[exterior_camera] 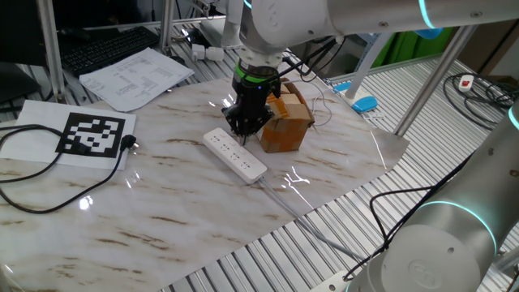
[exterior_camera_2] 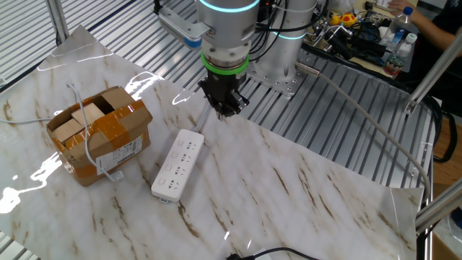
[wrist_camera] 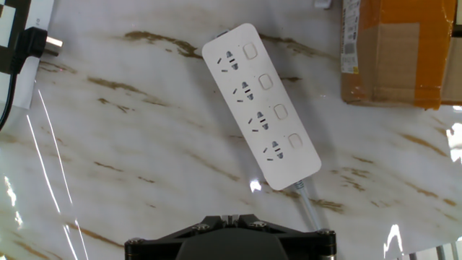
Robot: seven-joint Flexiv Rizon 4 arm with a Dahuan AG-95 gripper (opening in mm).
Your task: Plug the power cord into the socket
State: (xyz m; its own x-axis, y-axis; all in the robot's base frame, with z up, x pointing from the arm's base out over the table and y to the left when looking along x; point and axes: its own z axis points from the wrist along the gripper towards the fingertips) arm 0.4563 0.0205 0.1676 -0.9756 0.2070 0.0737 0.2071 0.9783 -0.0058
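No legible text, brand or number appears in any view. A black-and-white square marker pattern (exterior_camera: 95, 135) is printed on a white sheet (exterior_camera: 49, 122). The printed papers (exterior_camera: 134, 77) and the label (wrist_camera: 351, 36) on the cardboard box (wrist_camera: 404, 50) carry print too small to read.

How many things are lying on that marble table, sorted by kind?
White power strip: 1
Black plug on a black cord: 1
Cardboard box with orange tape: 1
Black-and-white patterned marker sheet: 1
Printed paper sheets at the table's edge: 1 pile
White cable draped over the box: 1
Total: 6
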